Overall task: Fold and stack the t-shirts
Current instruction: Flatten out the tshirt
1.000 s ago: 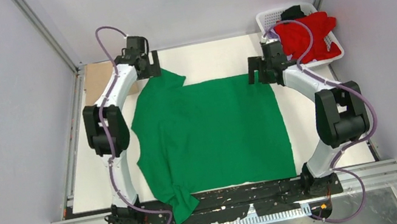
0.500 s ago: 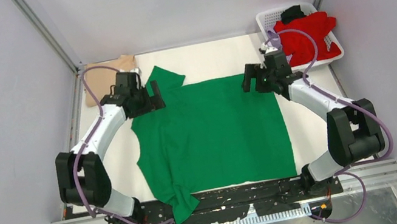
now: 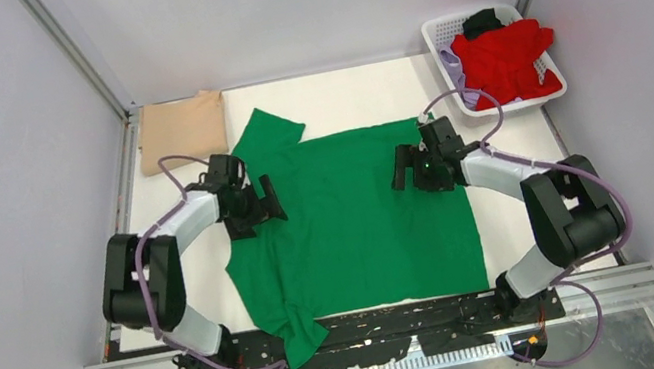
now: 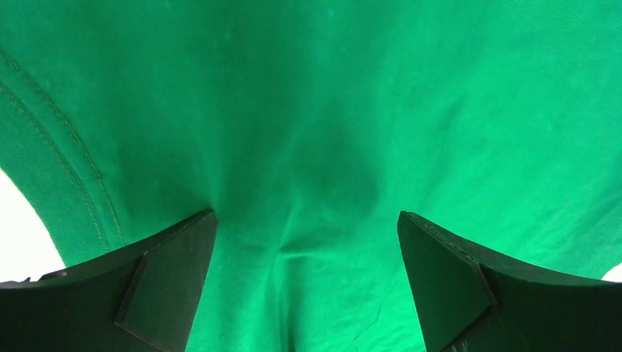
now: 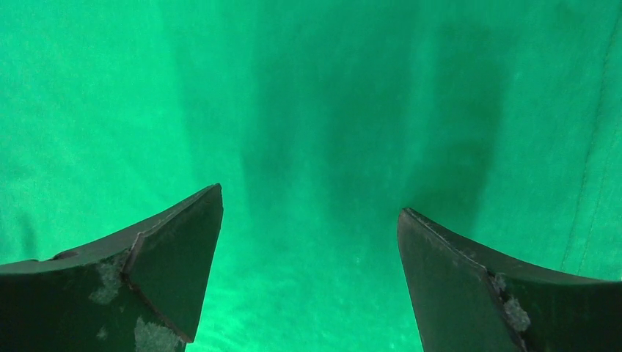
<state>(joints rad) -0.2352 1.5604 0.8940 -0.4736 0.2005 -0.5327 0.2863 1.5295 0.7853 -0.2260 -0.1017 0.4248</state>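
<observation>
The green shirt (image 3: 350, 221) lies spread flat across the middle of the table (image 3: 348, 94), neck to the left and hem to the right, with its near sleeve (image 3: 297, 337) spilling over the table's near edge. The left gripper (image 3: 260, 201) hangs low over the shoulder area by the neck and the right gripper (image 3: 407, 168) over the far part of the body toward the hem. Both have their jaws wide apart with nothing between them; the wrist views show only cloth below. This looks like the start of the first fold. To do it well, both grippers should pinch on the same line across the shirt and take both layers. They should then lift together and keep the cloth taut between them so the fold comes out straight. The dangling sleeve is best tucked in before it drags. A tan shirt (image 3: 181, 129) sits folded at the far left corner, a likely base for the stack. The white basket (image 3: 447, 26) at the far right holds a red shirt (image 3: 504, 62) draped over its rim, a black garment (image 3: 480, 20) and a lilac garment (image 3: 455, 70).
</observation>
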